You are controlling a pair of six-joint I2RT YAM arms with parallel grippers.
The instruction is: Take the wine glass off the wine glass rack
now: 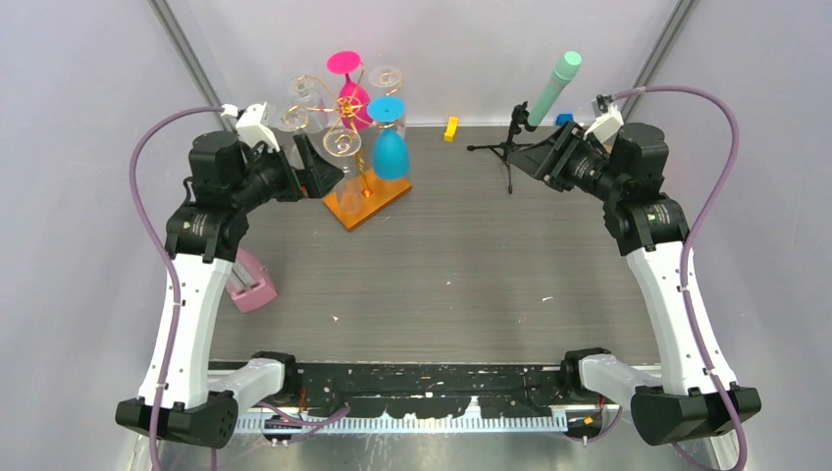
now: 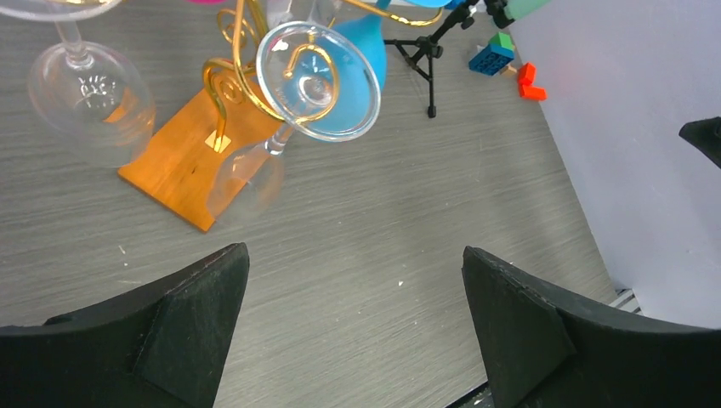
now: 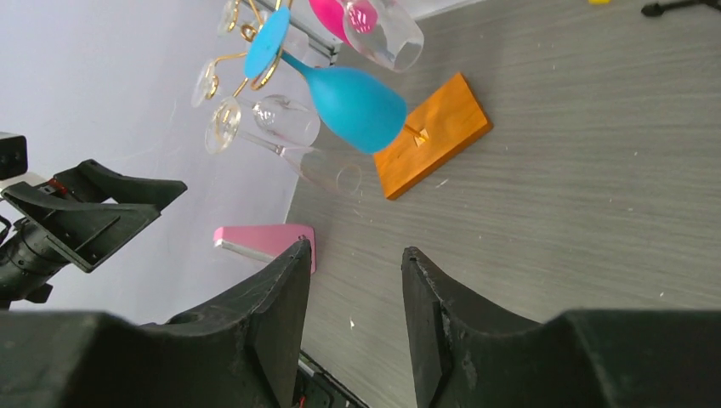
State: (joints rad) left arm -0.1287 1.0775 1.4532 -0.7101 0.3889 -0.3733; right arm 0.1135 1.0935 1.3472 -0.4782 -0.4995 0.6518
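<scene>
**Fingers**
- Left fingers: released and spread wide, nothing betw. them. Only bare tabletop shows in the gap.
- Right fingers: part-way apart, released, nothing held. Gap shows tabletop only.

**Task items**
- Wine glass rack: upright on the tabletop, approx. 11 o'clock from tabletop centre in top view. Its orange plate lies flat, w/ gold stem and spiral arms above.
- Clear wine glass: on the rack, hanging upside down. Its foot is caught in a gold spiral and its bowl points down, seen against the edge of the rack's orange plate.

**Glass vs. fingers**
- Left wrist view: glass lies ahead of the left fingers, approx. 11 o'clock from the gap centre. The bowl is just beyond the tip of the left-hand finger, not betw. the fingers.
- No contact seen.
- Top view: left fingers sit just beside the rack at its 9 o'clock, pointing at it.
- Right fingers are well apart from the rack and the glass.

**Other items**
- Blue glass: hangs on the rack's 3 o'clock side.
- Pink glass: hangs on the rack's 12 o'clock side.
- Second clear glass: at 9 o'clock of the first in left wrist view.
- Black tripod: approx. 1 o'clock from tabletop centre, near the right fingers. It carries a tilted teal tube.
- Yellow block: at the far edge, betw. rack and tripod.
- Pink block: at 9 o'clock on the tabletop, beside the left arm.
</scene>
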